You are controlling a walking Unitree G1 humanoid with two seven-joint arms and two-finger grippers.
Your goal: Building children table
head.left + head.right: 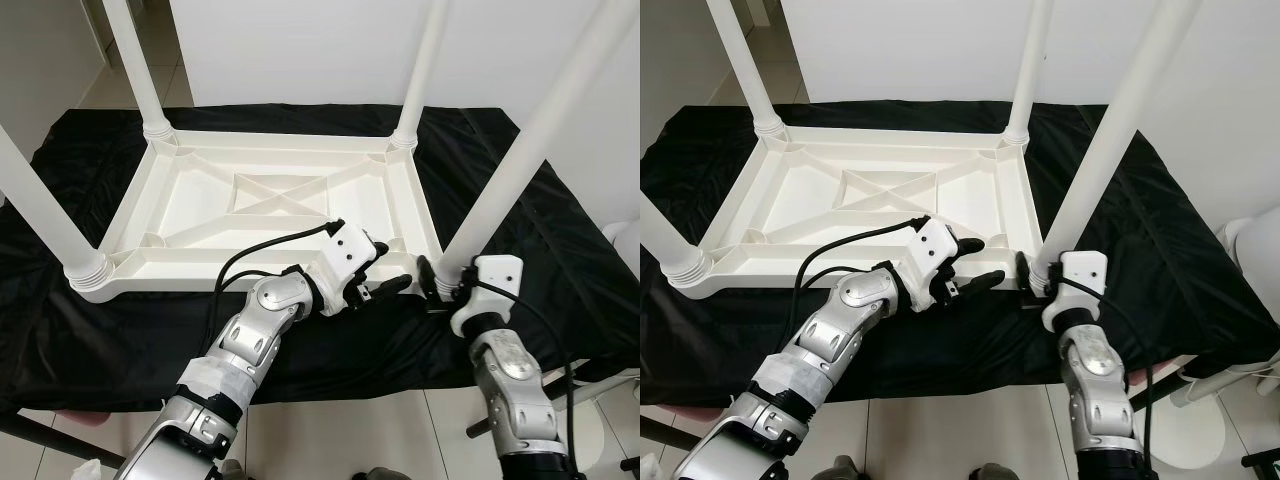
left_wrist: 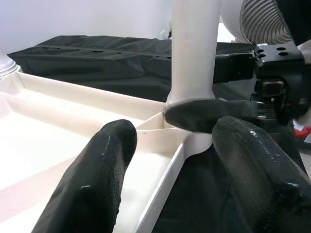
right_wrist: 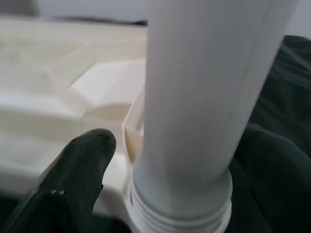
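Right gripper [image 1: 1035,272] jaws open around the leg [image 1: 1095,150] (upturned table [image 1: 850,195]); left gripper [image 1: 975,265] jaws agape.

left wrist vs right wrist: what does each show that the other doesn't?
Left wrist alone: the right gripper open around the leg's base, the black cloth behind, and open left fingers over the tabletop's ribbed underside.
Right wrist alone: the threaded collar where the leg meets its socket, seen close, with right fingers on both sides of it.
Both: the near right leg standing in the upturned tabletop's corner.
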